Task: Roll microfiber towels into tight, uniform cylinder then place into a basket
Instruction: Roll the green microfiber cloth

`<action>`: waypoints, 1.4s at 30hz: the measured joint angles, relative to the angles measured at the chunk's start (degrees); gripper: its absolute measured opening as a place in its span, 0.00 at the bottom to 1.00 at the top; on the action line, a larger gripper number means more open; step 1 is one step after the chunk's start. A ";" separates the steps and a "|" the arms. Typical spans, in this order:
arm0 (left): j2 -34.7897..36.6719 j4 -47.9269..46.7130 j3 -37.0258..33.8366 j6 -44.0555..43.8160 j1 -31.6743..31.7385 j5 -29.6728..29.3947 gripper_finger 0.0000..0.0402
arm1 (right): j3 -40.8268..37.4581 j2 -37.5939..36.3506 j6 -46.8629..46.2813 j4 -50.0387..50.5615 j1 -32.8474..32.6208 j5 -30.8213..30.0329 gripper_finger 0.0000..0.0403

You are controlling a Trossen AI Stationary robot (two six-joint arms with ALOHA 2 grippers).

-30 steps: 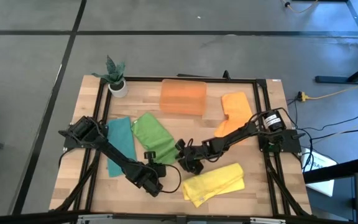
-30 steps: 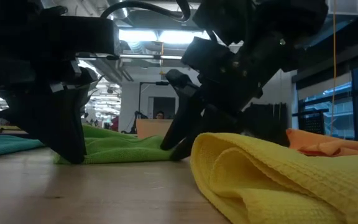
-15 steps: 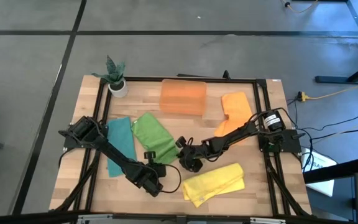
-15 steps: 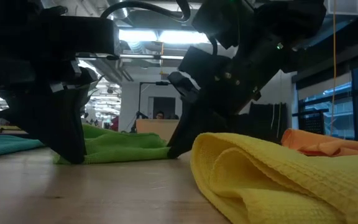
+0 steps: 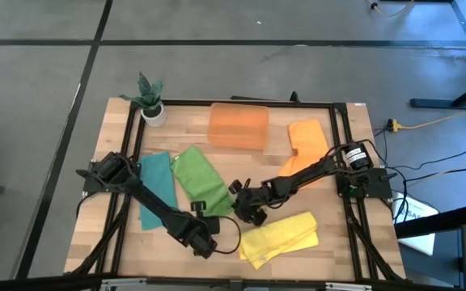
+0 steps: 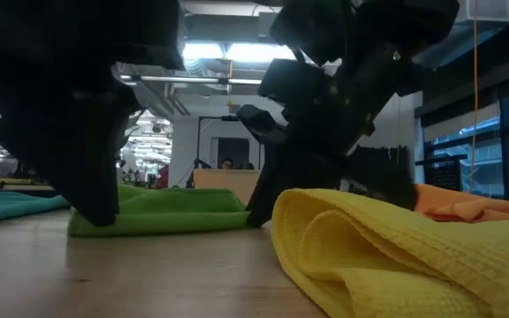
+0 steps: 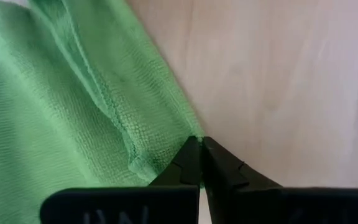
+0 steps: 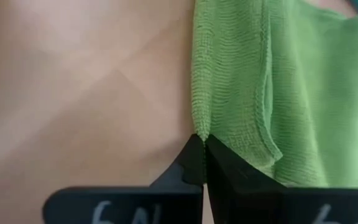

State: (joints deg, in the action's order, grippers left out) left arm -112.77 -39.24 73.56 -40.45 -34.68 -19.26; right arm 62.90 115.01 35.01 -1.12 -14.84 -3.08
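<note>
The green towel (image 5: 198, 178) lies flat on the wooden table, left of centre; it also shows in the low view (image 6: 170, 212). My left gripper (image 5: 204, 213) is shut on the left corner of its near end, and my right gripper (image 5: 235, 200) is shut on the right corner. A teal towel (image 5: 156, 187) lies to its left, a yellow towel (image 5: 280, 237) near the front edge, and an orange towel (image 5: 307, 139) at the far right. The orange basket (image 5: 238, 125) stands at the far middle. My left gripper pinches the green towel's near left corner (image 7: 190, 132) between its two fingertips. The fingers slant down onto it, and the corner stays low at the table. How many layers it holds cannot be told. My right gripper pinches the green towel's near right corner (image 8: 201, 129) between its two fingertips, where the hemmed edge ends. The fingers slant down from the table's right. The corner stays at table level and the rest of the towel lies flat.
A small white pot with a green plant (image 5: 150, 103) stands at the far left corner. A dark frame (image 5: 336, 145) runs round the table top. Bare wood shows between the green towel and the yellow towel (image 6: 387, 256).
My left gripper has gone a little toward the table's near edge, drawing the green towel's near end with it. That end now lies straighter and closer to the low camera. The towel's far part has stayed where it was.
</note>
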 joint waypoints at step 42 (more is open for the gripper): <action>0.39 -4.26 2.10 -5.53 4.56 3.25 0.00 | 10.41 0.80 -34.76 14.66 13.80 26.22 0.01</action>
State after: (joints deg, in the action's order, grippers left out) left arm -112.38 -43.50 75.66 -45.98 -30.12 -16.00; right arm 73.32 115.81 0.25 13.54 -1.04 23.14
